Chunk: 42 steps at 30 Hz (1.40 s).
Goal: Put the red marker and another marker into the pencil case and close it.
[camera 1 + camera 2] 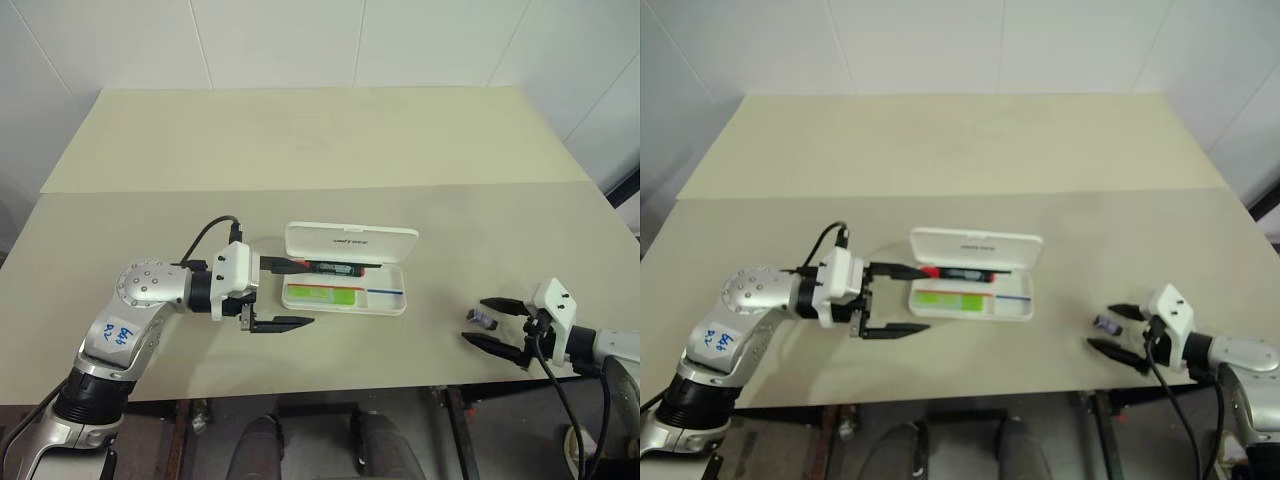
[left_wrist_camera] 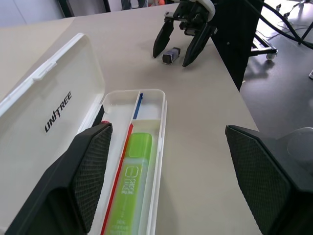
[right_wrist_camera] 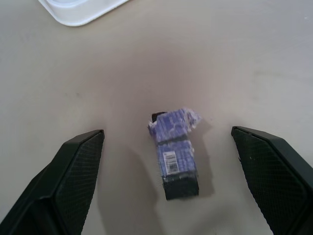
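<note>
Left eye view: beige surface (image 1: 300, 140). Pencil case (image 1: 350, 243) at frame centre, lid raised. Lime-green highlighter (image 1: 322, 296) lies flat in the tray, left part. Red marker (image 1: 335, 268) lies along the tray's rear edge, below the lid. Left gripper (image 1: 290, 295) just left of the case, 2 fingers spread wide, grasping nothing; upper finger (image 1: 283, 265) reaches toward the marker's left end, contact cannot be told. Right gripper (image 1: 492, 322) at lower right, fingers released, flanking a small purple-grey block (image 1: 481, 319).

Left wrist view: highlighter (image 2: 130, 186) in the tray beside a thin red line; lid print reads "UNITREE". Right gripper (image 2: 177, 46) at upper centre, astride the block (image 2: 171, 55).

Right wrist view: block (image 3: 175, 155) on the surface between 2 parted fingers (image 3: 63, 181), untouched. Case corner (image 3: 78, 10) at upper left.
</note>
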Tool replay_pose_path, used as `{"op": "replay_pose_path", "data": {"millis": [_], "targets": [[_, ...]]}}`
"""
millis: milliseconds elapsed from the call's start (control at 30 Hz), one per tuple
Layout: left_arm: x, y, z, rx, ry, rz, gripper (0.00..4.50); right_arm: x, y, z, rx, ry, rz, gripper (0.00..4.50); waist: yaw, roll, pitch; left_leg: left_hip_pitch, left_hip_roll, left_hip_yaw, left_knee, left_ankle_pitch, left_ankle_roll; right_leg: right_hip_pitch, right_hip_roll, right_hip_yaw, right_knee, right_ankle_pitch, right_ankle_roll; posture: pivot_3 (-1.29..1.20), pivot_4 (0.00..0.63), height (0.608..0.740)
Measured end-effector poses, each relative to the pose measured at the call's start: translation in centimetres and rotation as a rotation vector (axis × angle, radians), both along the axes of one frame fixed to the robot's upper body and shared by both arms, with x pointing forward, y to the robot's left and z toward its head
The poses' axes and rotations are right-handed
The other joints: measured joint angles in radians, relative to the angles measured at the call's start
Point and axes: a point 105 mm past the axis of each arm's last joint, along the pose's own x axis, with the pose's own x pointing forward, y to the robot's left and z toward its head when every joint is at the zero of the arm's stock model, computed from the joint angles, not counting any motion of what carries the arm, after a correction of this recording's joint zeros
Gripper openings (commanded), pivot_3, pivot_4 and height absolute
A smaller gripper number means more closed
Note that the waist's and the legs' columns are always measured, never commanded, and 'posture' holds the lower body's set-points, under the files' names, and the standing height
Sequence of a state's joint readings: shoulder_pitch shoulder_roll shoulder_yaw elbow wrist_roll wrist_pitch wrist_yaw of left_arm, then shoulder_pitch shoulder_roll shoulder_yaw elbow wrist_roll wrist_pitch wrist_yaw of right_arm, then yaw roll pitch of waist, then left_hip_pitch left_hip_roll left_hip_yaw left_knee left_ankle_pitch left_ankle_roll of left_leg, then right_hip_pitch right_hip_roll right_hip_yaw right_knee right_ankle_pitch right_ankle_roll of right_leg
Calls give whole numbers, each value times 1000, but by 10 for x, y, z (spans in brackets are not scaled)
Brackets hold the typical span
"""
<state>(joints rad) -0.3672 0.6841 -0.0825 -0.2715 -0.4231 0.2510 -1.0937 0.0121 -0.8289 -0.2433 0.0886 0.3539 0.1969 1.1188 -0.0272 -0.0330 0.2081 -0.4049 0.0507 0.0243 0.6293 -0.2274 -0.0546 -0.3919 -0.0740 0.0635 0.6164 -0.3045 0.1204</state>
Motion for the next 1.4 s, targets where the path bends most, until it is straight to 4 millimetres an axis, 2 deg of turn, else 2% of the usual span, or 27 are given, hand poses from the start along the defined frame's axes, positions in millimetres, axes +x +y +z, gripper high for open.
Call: {"op": "replay_pose_path", "data": {"millis": [100, 333, 400, 600, 700, 800, 967, 1067, 1200, 1400], "targets": [[0, 0, 0, 0, 0, 0, 3950, 0, -3, 0, -1, 1, -12, 3488, 0, 0, 0, 0, 0, 0, 0, 0, 0, 0, 0, 0, 0, 0, 0, 0, 150, 740], [2, 0, 2, -1, -8, -1, 3950, -1, -5, 0, 3, 1, -23, 860, -1, 0, 0, 0, 0, 0, -1, 0, 0, 0, 0, 0, 0, 0, 0, 0, 150, 740], [2, 0, 2, -1, -8, -1, 3950, -2, -3, 0, 4, 2, -14, 357, -1, 0, 0, 0, 0, 0, -1, 0, 0, 0, 0, 0, 0, 0, 0, 0, 150, 740], [2, 0, 3, -2, -15, -2, 3950, 2, 1, 2, -10, -9, -3, 357, -5, 0, 0, 0, 0, 0, 0, 0, 0, 0, 0, 0, 0, 0, 0, 0, 150, 740], [2, 0, 3, -1, -19, -5, 3950, 10, 9, 8, -12, -34, 25, 357, -8, 0, 0, 1, 0, 0, 0, 0, 0, 0, 0, 0, 0, 0, 0, 0, 150, 740], [1, 1, 2, 12, -29, -13, 3950, 17, 24, 20, -18, -79, 83, 357, -6, 0, 0, 0, 0, 0, 0, 1, 1, -1, 0, 0, 0, 0, 0, 0, 150, 740], [1, 7, -1, 38, -31, -4, 3950, 28, 67, 51, -22, -182, 239, 357, -5, 0, 0, 0, 0, 0, -1, 1, 1, -1, 0, 0, 0, 0, 0, 0, 150, 740], [0, 8, -5, 41, -20, 2, 3950, 29, 87, 59, -14, -200, 319, 357, -3, 0, 0, 0, 0, 0, -2, 0, 0, -1, 0, 0, 0, 0, 0, 0, 150, 740], [-1, 9, -7, 41, -15, 7, 3950, 29, 106, 61, 3, -195, 401, 357, 0, 0, 0, -1, 0, 0, -2, 0, 0, -2, 0, 0, 0, 0, 0, 0, 150, 740], [-1, 9, -7, 40, -20, 7, 3950, 28, 121, 51, -6, -163, 493, 357, -2, 0, 0, -1, 0, 0, -2, 0, 0, -2, 0, -1, 0, 0, 0, 0, 150, 740]]}}
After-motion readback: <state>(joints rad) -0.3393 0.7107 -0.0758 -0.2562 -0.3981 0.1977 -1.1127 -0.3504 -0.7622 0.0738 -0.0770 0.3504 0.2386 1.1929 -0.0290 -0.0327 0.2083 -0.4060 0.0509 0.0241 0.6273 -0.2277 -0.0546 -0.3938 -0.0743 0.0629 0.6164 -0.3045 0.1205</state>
